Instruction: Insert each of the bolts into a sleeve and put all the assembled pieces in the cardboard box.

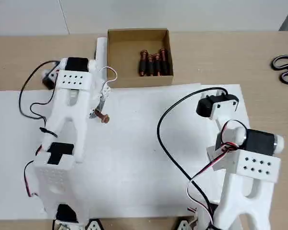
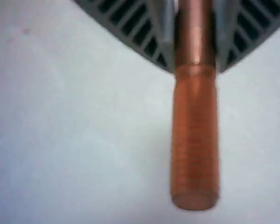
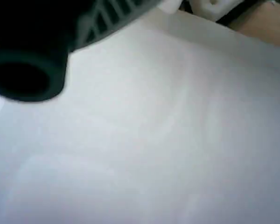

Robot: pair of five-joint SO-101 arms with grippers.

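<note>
My left gripper (image 2: 194, 46) is shut on a copper bolt (image 2: 194, 140), whose threaded shank sticks out past the ribbed grey fingers (image 2: 130, 23) above the white sheet. From above, the bolt (image 1: 104, 117) hangs at the left gripper (image 1: 100, 109), just in front of the cardboard box (image 1: 114, 57). Several assembled bolt-and-sleeve pieces (image 1: 155, 62) lie inside the box. In the right wrist view a black sleeve (image 3: 28, 77) with its open bore facing the camera sits in my right gripper (image 3: 60, 42), above the sheet. The right arm (image 1: 252, 163) stands at the right side.
A white sheet (image 1: 134, 158) covers the middle of the wooden table (image 1: 221, 52). Scissors (image 1: 285, 68) lie at the far right edge. Black cables (image 1: 163, 139) loop over the sheet beside the right arm.
</note>
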